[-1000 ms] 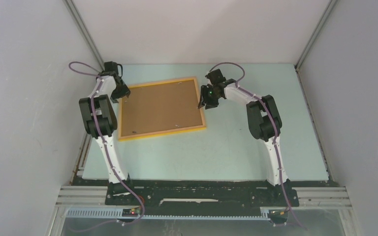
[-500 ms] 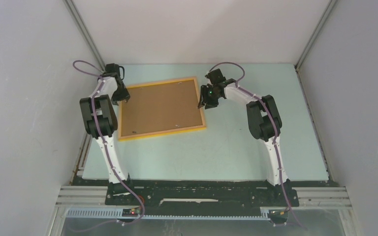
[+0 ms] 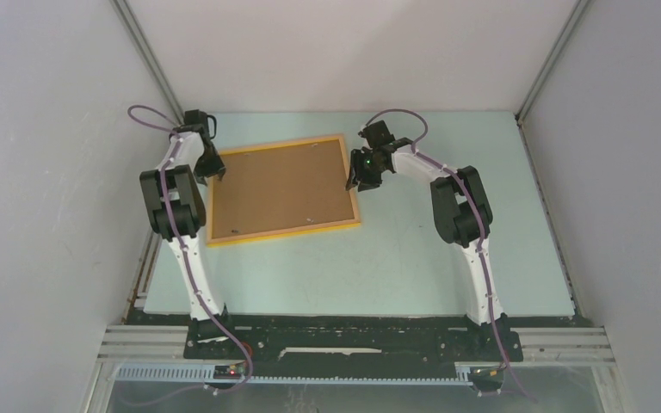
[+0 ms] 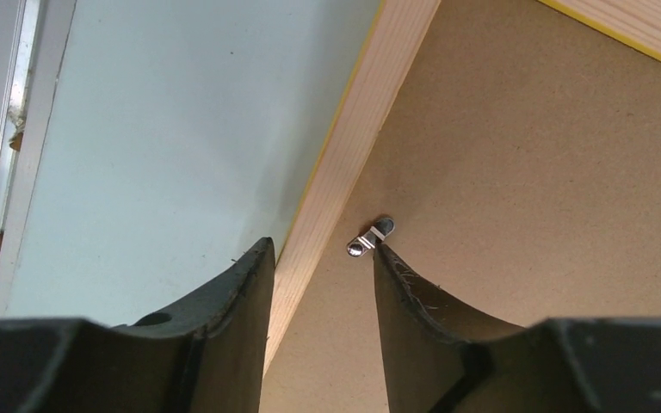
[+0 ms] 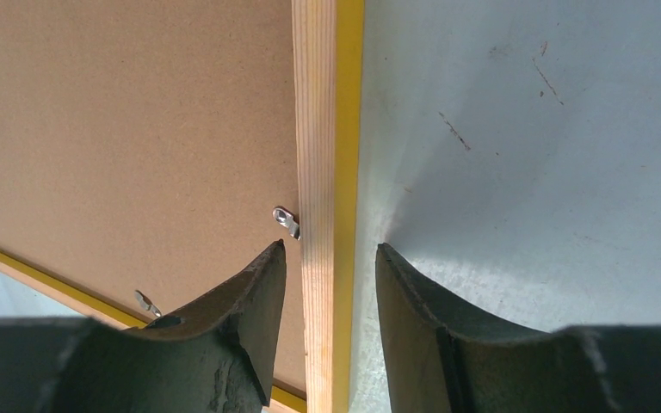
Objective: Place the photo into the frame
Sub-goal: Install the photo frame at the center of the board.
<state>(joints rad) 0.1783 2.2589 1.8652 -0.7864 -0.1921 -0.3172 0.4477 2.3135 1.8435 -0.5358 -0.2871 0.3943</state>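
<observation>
The frame (image 3: 284,230) lies face down on the pale table, its yellow-orange rim around a brown backing board (image 3: 280,185). The photo is hidden from every view. My left gripper (image 3: 217,172) is at the frame's left edge, open. In the left wrist view this gripper (image 4: 322,245) straddles the wooden rim (image 4: 336,181), one finger over the table, the other over the board with its tip at a small metal clip (image 4: 370,238). My right gripper (image 3: 355,183) is at the right edge, also open. In the right wrist view the gripper (image 5: 330,246) straddles the rim (image 5: 323,129) with slim gaps on both sides.
More small metal clips (image 5: 286,220) sit along the board's edges. The enclosure's grey walls stand close on the left and right, and a metal rail (image 4: 0,146) runs just left of the frame. Pale table (image 3: 447,258) extends right of and in front of the frame.
My left gripper's jaws have narrowed, and its wrist has shifted slightly at the frame's left edge. The right arm and the frame have not moved.
</observation>
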